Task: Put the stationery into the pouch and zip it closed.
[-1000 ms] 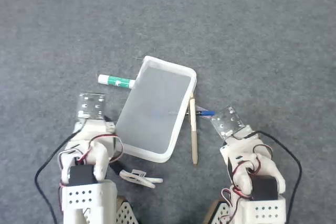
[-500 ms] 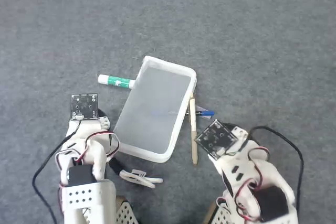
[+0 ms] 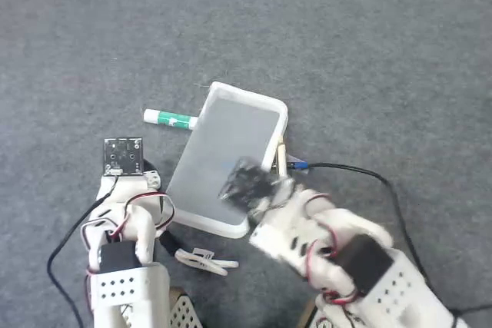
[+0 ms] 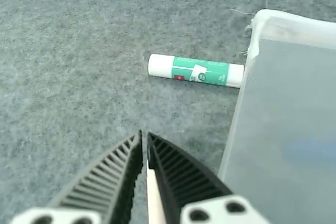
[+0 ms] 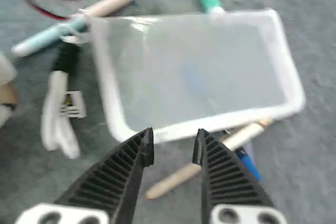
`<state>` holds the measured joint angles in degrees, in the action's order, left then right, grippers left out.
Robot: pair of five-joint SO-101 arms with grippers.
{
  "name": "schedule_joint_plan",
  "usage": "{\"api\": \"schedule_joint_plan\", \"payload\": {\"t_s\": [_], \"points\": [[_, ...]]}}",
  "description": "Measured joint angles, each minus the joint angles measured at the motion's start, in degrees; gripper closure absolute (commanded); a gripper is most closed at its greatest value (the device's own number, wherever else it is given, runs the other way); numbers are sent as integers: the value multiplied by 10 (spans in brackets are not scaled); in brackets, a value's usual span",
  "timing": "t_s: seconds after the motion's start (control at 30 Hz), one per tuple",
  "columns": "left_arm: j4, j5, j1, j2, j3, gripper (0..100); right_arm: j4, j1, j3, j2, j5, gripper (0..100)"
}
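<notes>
Stationery lies around the pouch (image 3: 231,159), none of it inside yet. The pouch is flat on the grey bench (image 3: 384,74), directly ahead of the right end effector (image 5: 173,140) and just beyond its tips. I judge the pouch to be light and soft, with thin translucent walls and a firmer white rim. It will probably slide or fold if it is pushed, so the rim is the better place to hold it. I cannot tell where the zip pull is.

A wooden pencil (image 5: 210,158) lies under the right end effector along the near edge of the pouch, and a blue pen (image 5: 247,163) lies just beside the pencil. Both look stiff, thin and light, and they can roll, so a grip across the middle of the shaft seems safest. A white clip (image 5: 58,124) lies to one side of this end effector, near a corner of the pouch.

The right arm is held high over the pouch's edge, and its jaws are spread with nothing between them.

The left end effector (image 4: 144,137) hangs over a pale pen with its jaws pressed almost together, and I see no stationery in them. A green-and-white glue stick (image 4: 195,70) lies ahead of its tips, with one end touching the pouch. The stick is round and smooth, so it may roll away from a careless pinch.
</notes>
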<state>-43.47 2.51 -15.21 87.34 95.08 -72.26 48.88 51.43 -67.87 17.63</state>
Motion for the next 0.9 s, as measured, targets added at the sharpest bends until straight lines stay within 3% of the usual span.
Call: {"api": "schedule_joint_plan", "payload": {"t_s": [0.2,0.47,0.7,0.9], "points": [[23,0,-33,0,0,987,13,145,-11,72,-51,861],[33,0,-44,0,0,987,34,232,-11,146,-105,861],[33,0,-47,0,0,987,42,258,-11,209,-118,861],[33,0,-47,0,0,987,111,258,1,285,-118,864]]}}
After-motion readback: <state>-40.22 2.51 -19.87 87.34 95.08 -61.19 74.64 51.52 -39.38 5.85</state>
